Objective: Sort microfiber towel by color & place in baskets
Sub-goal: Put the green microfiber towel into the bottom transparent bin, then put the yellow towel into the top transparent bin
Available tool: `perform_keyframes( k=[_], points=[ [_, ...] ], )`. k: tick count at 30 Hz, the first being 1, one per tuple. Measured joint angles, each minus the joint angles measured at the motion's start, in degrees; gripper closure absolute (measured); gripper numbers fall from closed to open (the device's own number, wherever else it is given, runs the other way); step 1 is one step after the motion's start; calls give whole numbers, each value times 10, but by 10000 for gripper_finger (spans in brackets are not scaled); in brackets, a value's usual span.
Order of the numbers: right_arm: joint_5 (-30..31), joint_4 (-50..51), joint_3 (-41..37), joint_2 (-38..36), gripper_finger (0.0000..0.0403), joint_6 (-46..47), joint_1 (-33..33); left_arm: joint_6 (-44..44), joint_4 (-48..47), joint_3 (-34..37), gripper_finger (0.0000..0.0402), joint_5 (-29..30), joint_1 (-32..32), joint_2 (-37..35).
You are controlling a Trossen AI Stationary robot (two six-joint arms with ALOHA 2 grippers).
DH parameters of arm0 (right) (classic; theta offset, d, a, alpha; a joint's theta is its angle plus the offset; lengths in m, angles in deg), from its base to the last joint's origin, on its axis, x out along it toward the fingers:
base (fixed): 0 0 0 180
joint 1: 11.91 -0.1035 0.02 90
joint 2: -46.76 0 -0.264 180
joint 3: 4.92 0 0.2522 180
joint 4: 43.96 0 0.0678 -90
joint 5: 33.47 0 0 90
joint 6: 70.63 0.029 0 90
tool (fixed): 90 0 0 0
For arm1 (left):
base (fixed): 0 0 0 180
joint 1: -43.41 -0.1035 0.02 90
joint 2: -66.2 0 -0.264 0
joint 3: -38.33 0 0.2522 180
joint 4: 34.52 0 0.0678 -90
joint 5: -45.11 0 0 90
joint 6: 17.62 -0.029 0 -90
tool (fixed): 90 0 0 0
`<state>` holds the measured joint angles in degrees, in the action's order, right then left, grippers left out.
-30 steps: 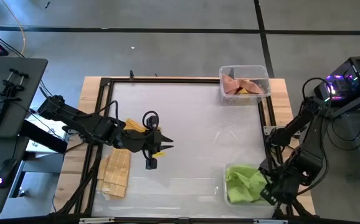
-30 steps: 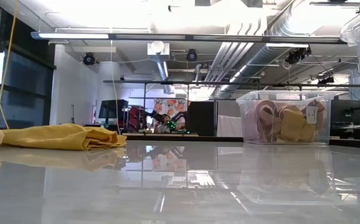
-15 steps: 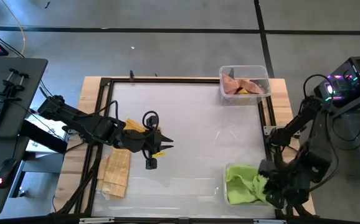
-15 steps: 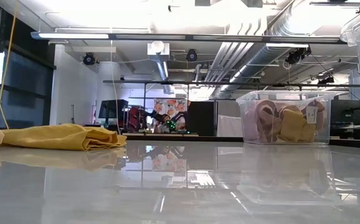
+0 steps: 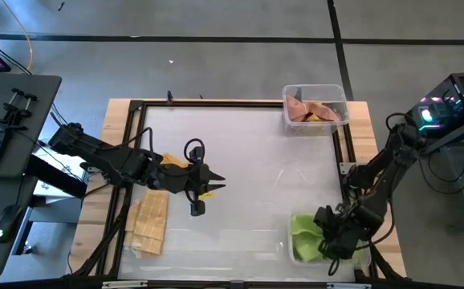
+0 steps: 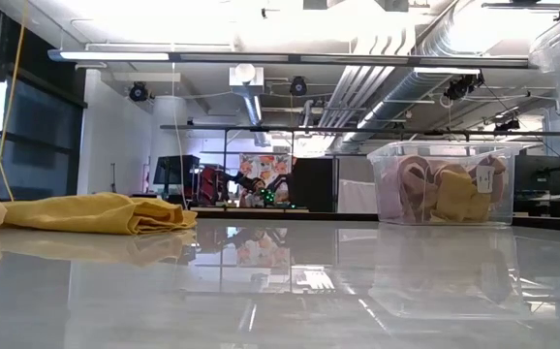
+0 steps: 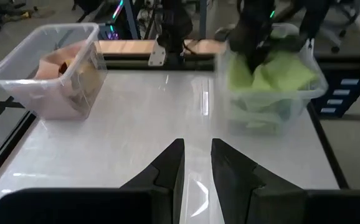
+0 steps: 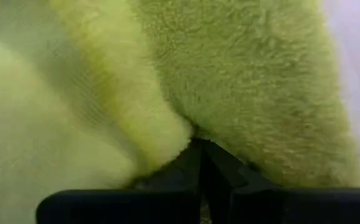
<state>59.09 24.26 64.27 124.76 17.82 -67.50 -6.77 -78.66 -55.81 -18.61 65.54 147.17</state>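
The pale glossy surface (image 5: 240, 160) carries two clear plastic baskets. Taking the near basket (image 5: 322, 239) as the landmark, it sits at the front right corner of the surface and is filled with crumpled lime-green towels (image 5: 311, 233). The far basket (image 5: 315, 108) stands well apart from it, at the back right corner, and holds pinkish-tan towels (image 5: 315, 111). Across the surface from the near basket, by the left edge, lies a folded tan and yellow towel (image 5: 151, 222), and a loose yellow towel (image 6: 101, 212) lies just behind that. The right tool (image 5: 328, 241) is down inside the near basket, its fingers (image 8: 198, 168) drawn together to a narrow slit and buried in the fluffy green pile, which fills the wrist view; whether they pinch a fold of it cannot be told. The left tool (image 5: 202, 194) hangs over the left half of the surface, well away from the near basket, beside the yellow towel, with its fingers (image 7: 167, 168) nearly closed, a slim gap between them, and nothing held.
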Motion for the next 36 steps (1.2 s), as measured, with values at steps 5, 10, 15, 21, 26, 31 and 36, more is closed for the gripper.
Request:
perform_keyframes(
  k=[5,10,15,21,26,31,36],
  points=[
    [3,8,-7,-4,396,-6,0,-14,21,0,335,1,0,0],
    [17,43,72,-29,396,-52,-2,15,15,0,335,1,1,0],
    [120,89,162,-40,395,-50,-14,91,-36,0,335,-7,17,0],
    [372,30,203,-38,368,-51,-22,313,-245,41,334,-16,44,0],
    [508,-103,203,-35,315,-128,7,500,-345,138,326,-31,36,0],
    [596,-276,203,-19,278,-340,58,585,-318,263,284,-148,7,-3],
    [567,-341,203,-15,269,-505,136,637,-258,358,219,-179,-39,-3]
  ],
)
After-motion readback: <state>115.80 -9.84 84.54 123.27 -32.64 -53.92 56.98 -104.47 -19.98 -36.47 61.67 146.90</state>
